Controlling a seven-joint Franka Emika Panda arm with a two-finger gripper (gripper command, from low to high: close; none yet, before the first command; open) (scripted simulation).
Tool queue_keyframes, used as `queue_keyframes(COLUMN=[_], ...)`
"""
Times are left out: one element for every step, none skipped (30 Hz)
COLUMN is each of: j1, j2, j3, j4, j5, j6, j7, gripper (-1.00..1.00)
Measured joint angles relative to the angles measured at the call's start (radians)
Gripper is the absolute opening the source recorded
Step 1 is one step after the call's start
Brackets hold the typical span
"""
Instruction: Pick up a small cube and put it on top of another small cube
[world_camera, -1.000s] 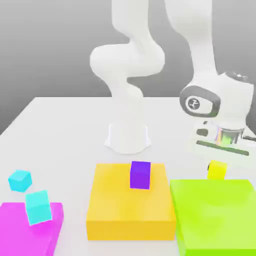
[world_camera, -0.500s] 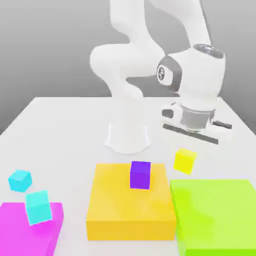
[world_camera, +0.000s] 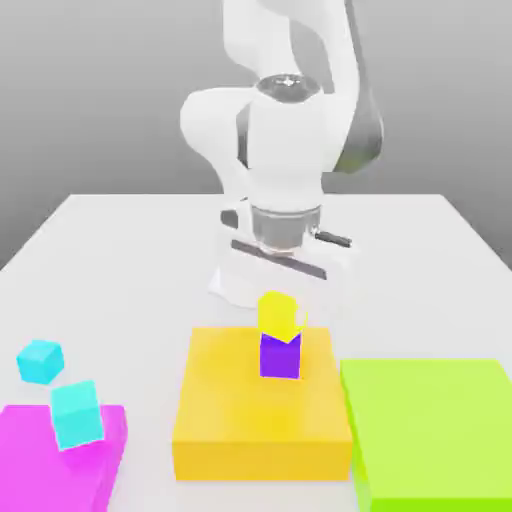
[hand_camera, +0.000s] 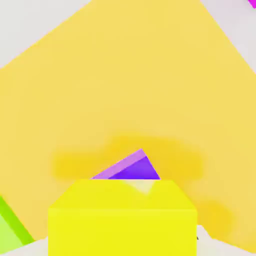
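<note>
The small yellow cube (world_camera: 281, 312) is directly over the small purple cube (world_camera: 280, 358), turned a little against it; I cannot tell whether the two touch. The purple cube stands on the flat orange-yellow block (world_camera: 260, 420). My gripper (world_camera: 285, 258) hangs straight above the yellow cube, pointing down. In the hand view the yellow cube (hand_camera: 122, 217) is close up, with a corner of the purple cube (hand_camera: 131, 169) showing behind it on the orange-yellow block (hand_camera: 125, 85).
A flat green block (world_camera: 430, 430) lies at the exterior view's right and a magenta block (world_camera: 35, 465) at its left, carrying a cyan cube (world_camera: 77, 413). Another cyan cube (world_camera: 40, 361) sits on the white table (world_camera: 120, 270). The arm's base (world_camera: 255, 275) stands behind the orange-yellow block.
The hand swung from the exterior view's right, near the green block, to above the orange-yellow block. The yellow cube travelled with it, rising and ending over the purple cube.
</note>
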Motion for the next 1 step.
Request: queue_keyframes(j1=[0.000], j2=[0.000], j3=[0.000], j4=[0.000], j5=[0.000], j6=[0.000], j7=[0.000], gripper=[1.00])
